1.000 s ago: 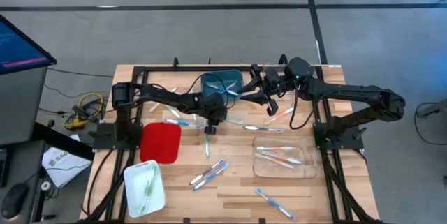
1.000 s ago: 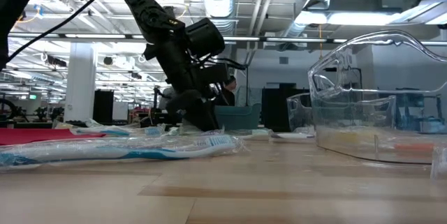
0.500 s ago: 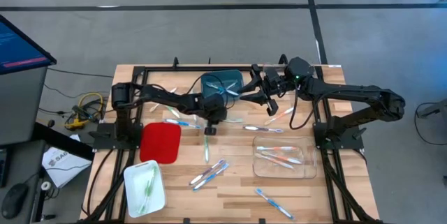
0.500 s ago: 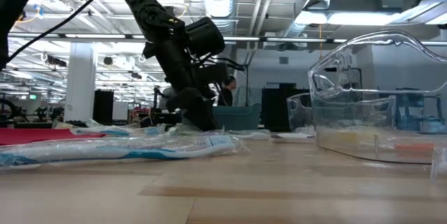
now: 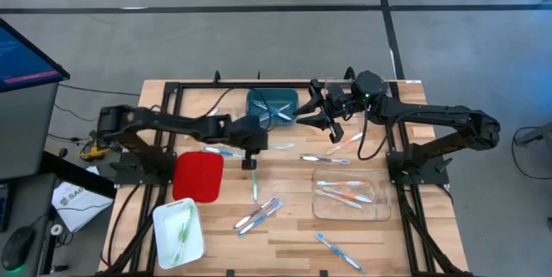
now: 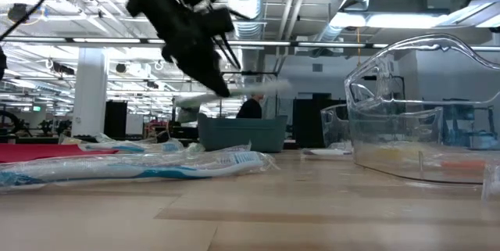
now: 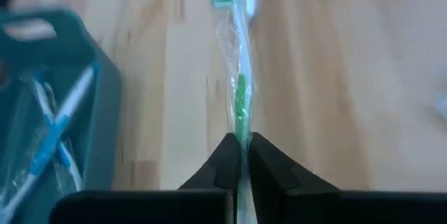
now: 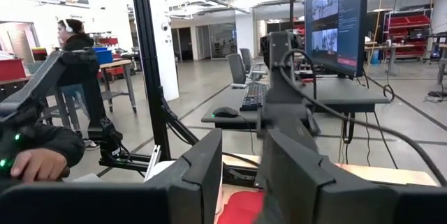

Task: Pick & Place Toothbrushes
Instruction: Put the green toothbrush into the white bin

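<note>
Carry phase of one pick-and-place cycle: your left pincer (image 7: 241,155) is closed tight on a wrapped green toothbrush (image 7: 237,77), gripped near the middle with the bristle head pointing away from the wrist, and the low view shows the brush lifted clear of the counter (image 5: 285,234). From above, the left pincer (image 5: 250,158) hangs just beside the teal bin (image 5: 272,107), which already holds blue brushes, and next to the red tray (image 5: 197,176). The white tray (image 5: 178,229) at the near corner holds greenish brushes, so it is probably the destination; you would need to swing the arm toward that corner, align the brush with the tray's long side, lower it and only then release. The right pincer (image 8: 237,175) waits, raised above the far side of the counter, its fingers a narrow gap apart and holding nothing visible. Other toothbrushes lie scattered on the counter: a blue one (image 5: 338,251) near the front edge, a cluster (image 5: 259,215) in the middle, and several inside the clear container (image 5: 348,195). Hard to make out: the held brush is almost hidden under the arm in the high view and motion-blurred in the low view; its handle end is concealed behind the fingers in the left wrist view. The colour rule for each container cannot be confirmed. A person (image 8: 49,151) shows at the edge of the right wrist view, in the room beyond.
</note>
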Controlling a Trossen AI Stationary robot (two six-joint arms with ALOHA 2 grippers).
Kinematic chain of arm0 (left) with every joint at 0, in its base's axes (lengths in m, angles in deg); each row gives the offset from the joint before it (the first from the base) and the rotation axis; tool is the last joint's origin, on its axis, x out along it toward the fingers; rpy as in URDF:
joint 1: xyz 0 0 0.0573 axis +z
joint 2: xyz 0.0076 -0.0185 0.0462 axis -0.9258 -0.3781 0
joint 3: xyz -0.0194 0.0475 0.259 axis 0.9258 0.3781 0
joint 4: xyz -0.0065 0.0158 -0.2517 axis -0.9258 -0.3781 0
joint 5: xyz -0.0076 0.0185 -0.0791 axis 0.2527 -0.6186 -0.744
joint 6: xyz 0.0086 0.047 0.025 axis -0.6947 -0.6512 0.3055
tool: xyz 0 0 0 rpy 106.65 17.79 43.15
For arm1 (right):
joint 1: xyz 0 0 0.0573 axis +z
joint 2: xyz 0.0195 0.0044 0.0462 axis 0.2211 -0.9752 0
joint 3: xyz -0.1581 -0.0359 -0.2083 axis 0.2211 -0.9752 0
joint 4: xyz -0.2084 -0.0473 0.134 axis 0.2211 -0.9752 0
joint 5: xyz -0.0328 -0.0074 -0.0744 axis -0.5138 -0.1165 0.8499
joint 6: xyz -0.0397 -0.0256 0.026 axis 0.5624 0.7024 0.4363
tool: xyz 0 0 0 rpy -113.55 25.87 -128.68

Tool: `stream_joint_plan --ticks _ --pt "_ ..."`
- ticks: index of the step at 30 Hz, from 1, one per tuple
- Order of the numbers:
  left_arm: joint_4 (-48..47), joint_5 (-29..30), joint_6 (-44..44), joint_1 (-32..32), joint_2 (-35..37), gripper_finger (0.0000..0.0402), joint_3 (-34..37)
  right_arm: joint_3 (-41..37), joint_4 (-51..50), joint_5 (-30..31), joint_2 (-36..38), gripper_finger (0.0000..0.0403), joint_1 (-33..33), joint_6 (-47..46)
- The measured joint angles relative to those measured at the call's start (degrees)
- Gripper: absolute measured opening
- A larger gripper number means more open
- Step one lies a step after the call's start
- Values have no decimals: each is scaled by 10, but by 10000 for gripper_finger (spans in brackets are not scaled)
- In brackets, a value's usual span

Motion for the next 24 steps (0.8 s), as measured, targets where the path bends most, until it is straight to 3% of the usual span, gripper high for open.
stream_joint_plan --ticks 10,15,24 --pt "32 -1 42 -32 205 7 75 0 12 0 0 108 0 1" --pt "101 -12 48 -33 294 6 117 0 14 1 0 108 0 1" --pt "227 -71 65 -38 371 6 180 0 21 2 0 108 0 0"
